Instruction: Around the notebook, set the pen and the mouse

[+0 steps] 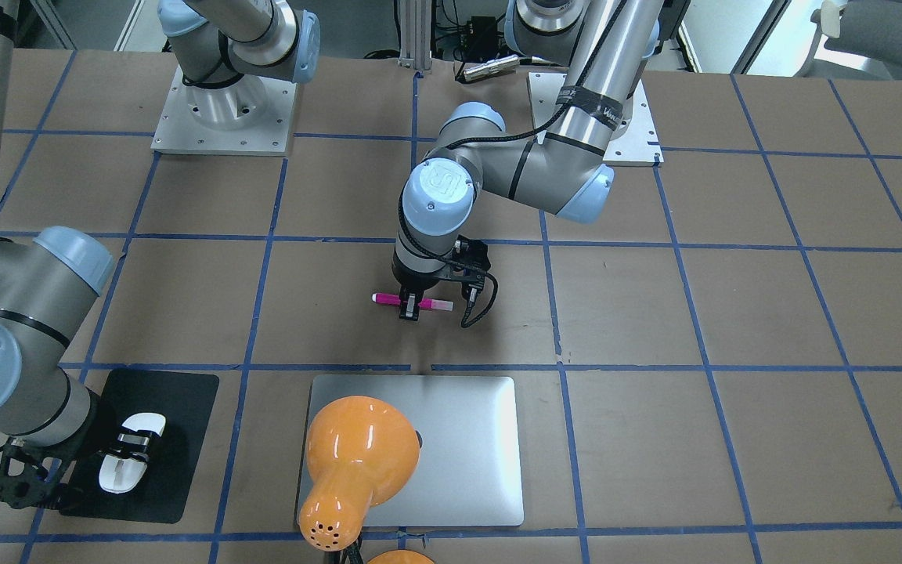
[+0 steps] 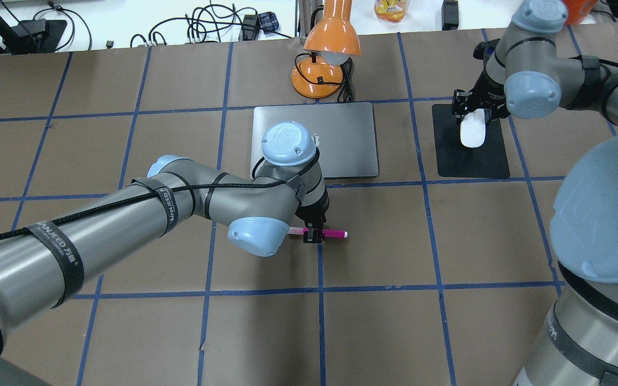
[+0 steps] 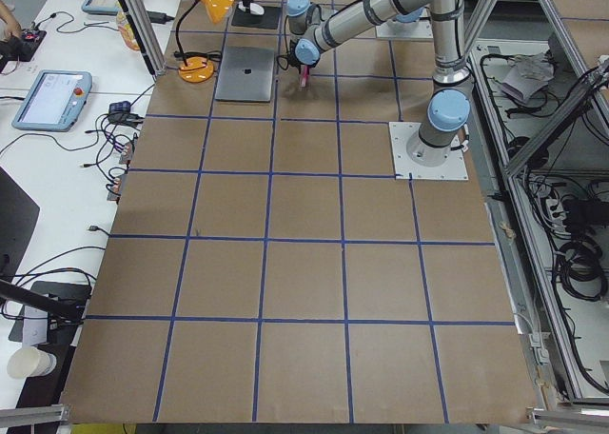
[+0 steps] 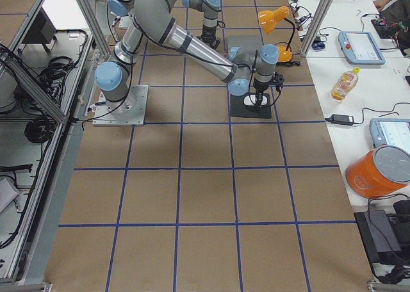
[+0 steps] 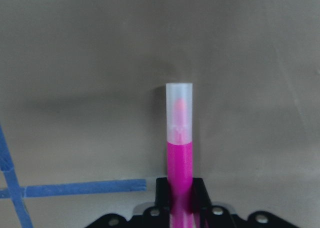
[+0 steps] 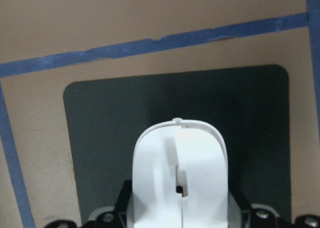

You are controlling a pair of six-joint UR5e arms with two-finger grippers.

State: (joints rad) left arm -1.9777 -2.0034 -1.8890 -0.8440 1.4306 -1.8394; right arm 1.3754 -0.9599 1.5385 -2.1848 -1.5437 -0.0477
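Gripped pen [image 1: 387, 298] mid-barrel with left gripper [image 1: 417, 306], jaws now opening, near robot-side edge of notebook [image 1: 467, 450]. Judged light, stiff, slick; centre hold sound. Pinched mouse [image 1: 124, 472] across flanks with right gripper [image 1: 135, 445], jaws snug, on black mat [image 1: 181, 407] beside notebook. Smooth shell, probably slippery.

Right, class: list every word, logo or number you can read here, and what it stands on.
"UR": joint cap of the left arm.
"VANJEED": black strap round the left arm; characters after it too small.
Bottle label on the far bench: too blurred.
No text seen on the pen, mouse or notebook.
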